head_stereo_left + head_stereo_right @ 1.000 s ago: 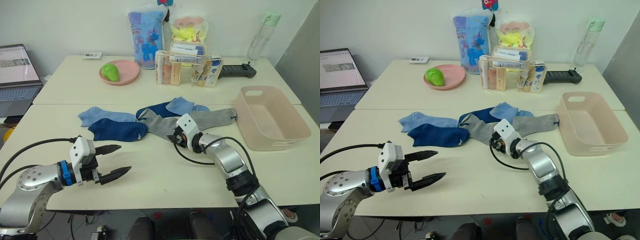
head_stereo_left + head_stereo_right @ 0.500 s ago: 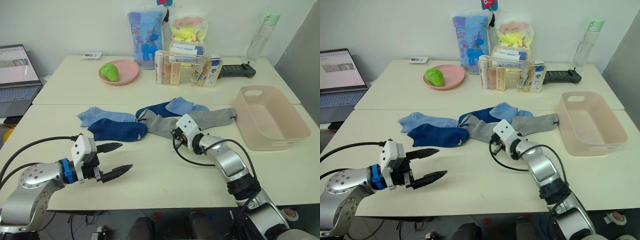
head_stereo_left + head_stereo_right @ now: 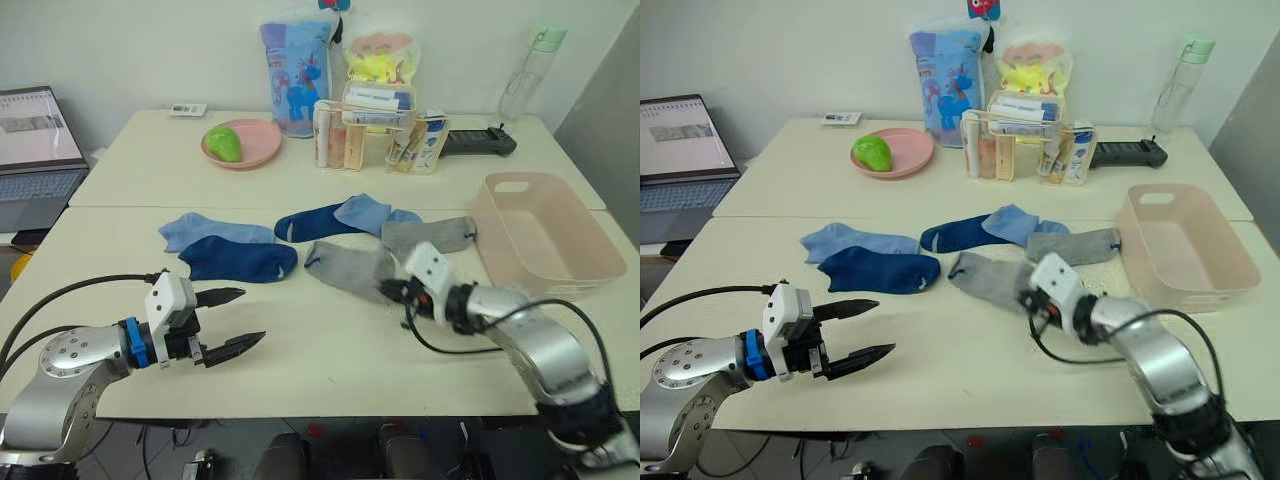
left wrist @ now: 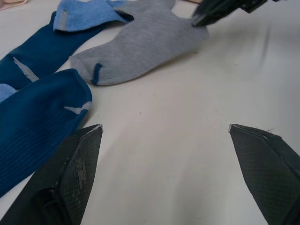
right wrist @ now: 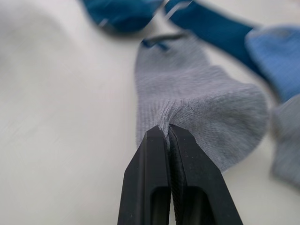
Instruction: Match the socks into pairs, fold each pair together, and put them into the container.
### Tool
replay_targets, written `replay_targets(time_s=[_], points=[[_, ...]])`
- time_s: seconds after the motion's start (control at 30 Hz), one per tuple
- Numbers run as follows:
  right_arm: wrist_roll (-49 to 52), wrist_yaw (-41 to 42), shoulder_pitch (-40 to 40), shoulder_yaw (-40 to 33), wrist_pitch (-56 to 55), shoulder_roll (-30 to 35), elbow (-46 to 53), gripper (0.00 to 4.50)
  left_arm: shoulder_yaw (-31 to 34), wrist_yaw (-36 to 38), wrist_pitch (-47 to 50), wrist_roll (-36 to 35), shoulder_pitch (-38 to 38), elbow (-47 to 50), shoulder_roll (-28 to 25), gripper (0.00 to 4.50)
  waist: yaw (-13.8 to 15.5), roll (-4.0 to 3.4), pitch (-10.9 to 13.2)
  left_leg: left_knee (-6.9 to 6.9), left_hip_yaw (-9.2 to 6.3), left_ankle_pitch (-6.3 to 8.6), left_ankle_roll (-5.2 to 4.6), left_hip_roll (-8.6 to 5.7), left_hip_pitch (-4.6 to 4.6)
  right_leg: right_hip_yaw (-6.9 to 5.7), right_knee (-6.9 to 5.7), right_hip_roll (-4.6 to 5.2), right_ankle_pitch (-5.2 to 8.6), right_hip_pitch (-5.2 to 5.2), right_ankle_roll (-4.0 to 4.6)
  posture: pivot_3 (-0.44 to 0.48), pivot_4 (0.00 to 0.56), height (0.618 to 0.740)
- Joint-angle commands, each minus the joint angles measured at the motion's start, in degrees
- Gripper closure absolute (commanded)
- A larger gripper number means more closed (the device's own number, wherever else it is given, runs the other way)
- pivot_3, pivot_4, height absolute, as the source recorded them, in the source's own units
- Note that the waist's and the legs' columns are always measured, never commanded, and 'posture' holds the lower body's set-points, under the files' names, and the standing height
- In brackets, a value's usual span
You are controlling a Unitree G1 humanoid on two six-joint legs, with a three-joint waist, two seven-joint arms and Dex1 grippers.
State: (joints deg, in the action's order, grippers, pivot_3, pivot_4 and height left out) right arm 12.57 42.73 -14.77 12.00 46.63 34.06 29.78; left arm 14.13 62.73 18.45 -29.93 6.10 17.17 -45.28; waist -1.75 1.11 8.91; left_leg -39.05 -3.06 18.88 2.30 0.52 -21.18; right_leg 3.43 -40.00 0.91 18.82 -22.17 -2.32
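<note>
Several socks lie mid-table: a light blue sock (image 3: 215, 232), a dark navy sock (image 3: 238, 260), a second navy one (image 3: 315, 222), a second light blue one (image 3: 362, 212) and a grey sock (image 3: 428, 236). A second grey sock (image 3: 348, 270) lies in front of them, and my right gripper (image 3: 388, 291) is shut on its near end, pinching a fold of fabric (image 5: 187, 108). My left gripper (image 3: 250, 315) hovers open over bare table, in front of the dark navy sock. The pale pink container (image 3: 575, 285) stands at the right, nothing inside.
At the back stand a clear organiser (image 3: 380, 135), a pink plate (image 3: 260, 150) with a green fruit, bags, a bottle (image 3: 525, 60) and a black remote (image 3: 478, 142). A laptop (image 3: 35, 150) sits far left. A seam between two tables runs behind the socks.
My right gripper has pulled one grey sock out of the pile, toward the front and right. The other grey sock now lies apart behind it. The left gripper has not moved.
</note>
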Motion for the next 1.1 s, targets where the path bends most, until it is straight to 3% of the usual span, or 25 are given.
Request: replay_targets(time_s=[0.03,0.23,0.43,0.57,0.87,1.07,1.1], points=[[2.7,4.3,4.6,-1.4,-0.6,5.4,5.6,4.48,-0.5,0.9,-0.9,0.3,-0.2,1.0,-0.9,0.0,0.0,0.01,0.0,0.0,0.0,0.0,0.0,-0.01,0.01,0.0,0.01,0.01,0.0,0.03,0.0,0.0,0.15,0.703],[3.7,6.9,12.0,-7.8,-4.1,14.2,5.2,4.48,-1.8,3.7,-2.8,2.2,0.1,0.7,-2.8,0.0,-0.2,0.01,0.0,-0.02,0.01,-0.01,-0.01,-0.02,0.07,0.0,0.01,0.0,-0.01,0.11,0.02,0.0,0.15,0.703],[3.5,5.0,11.1,-9.2,-3.5,14.5,3.2,4.48,-7.5,4.6,-10.6,8.7,-3.2,-1.2,-2.4,0.0,0.0,0.02,0.0,-0.01,0.02,-0.01,-0.01,-0.02,0.11,0.0,0.04,-0.01,-0.01,0.17,0.02,0.0,0.15,0.703],[3.4,1.6,11.4,-11.2,-3.1,12.2,3.1,3.46,-11.3,4.0,-13.3,11.0,-7.0,-1.5,-1.0,0.0,0.2,0.03,0.0,-0.02,0.0,-0.01,-0.01,-0.05,0.08,-0.01,0.05,0.0,-0.01,0.17,0.01,0.0,0.15,0.703],[9.3,5.7,17.5,-21.8,-8.4,13.5,8.9,0.29,-22.5,2.1,-24.1,22.0,-17.7,-9.4,4.9,0.0,0.2,0.03,0.0,-0.04,0.01,-0.01,-0.02,-0.08,0.07,-0.01,0.05,-0.01,-0.01,0.21,0.01,0.0,0.15,0.703],[7.3,7.2,21.4,-21.3,-12.9,16.8,10.3,0.29,-29.6,0.3,-34.1,31.4,-27.5,-23.0,8.9,0.0,0.1,0.02,0.0,-0.06,0.07,-0.02,-0.04,-0.1,0.1,-0.16,0.03,-0.03,-0.01,0.21,0.01,0.0,0.15,0.703],[7.6,7.4,22.2,-21.2,-13.0,16.9,11.0,0.26,-30.7,-0.7,-36.2,33.2,-29.3,-26.2,10.0,0.18,0.2,0.02,0.0,-0.07,0.05,-0.02,-0.04,-0.1,0.1,-0.19,0.03,-0.03,-0.01,0.21,0.01,0.0,0.15,0.703]])
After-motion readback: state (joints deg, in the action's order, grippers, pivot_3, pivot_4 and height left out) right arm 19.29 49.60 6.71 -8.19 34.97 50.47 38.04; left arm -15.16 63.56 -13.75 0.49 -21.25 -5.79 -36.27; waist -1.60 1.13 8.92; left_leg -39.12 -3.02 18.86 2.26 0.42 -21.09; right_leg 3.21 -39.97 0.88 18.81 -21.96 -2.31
